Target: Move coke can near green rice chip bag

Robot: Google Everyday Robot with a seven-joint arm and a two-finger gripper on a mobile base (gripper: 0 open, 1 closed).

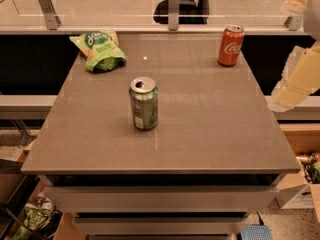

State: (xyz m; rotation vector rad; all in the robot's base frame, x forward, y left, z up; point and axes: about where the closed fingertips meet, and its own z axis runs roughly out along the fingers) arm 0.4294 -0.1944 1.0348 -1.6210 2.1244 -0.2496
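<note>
The coke can [230,45] stands upright at the far right corner of the grey table [200,134]. It is red-orange with white script and a silver top. The green rice chip bag [99,49] lies at the far left corner, bright green and wrinkly with a dark round logo. My gripper [298,79] is a pale cream shape at the right edge of the view. It hangs beyond the table's right side, to the right of and nearer than the coke can, apart from it, holding nothing that I can see.
A green soda can [144,103] stands upright near the table's middle, between the bag and the front edge. A glass railing with metal posts [173,6] runs behind the table. Boxes and clutter [30,216] sit on the floor at both sides.
</note>
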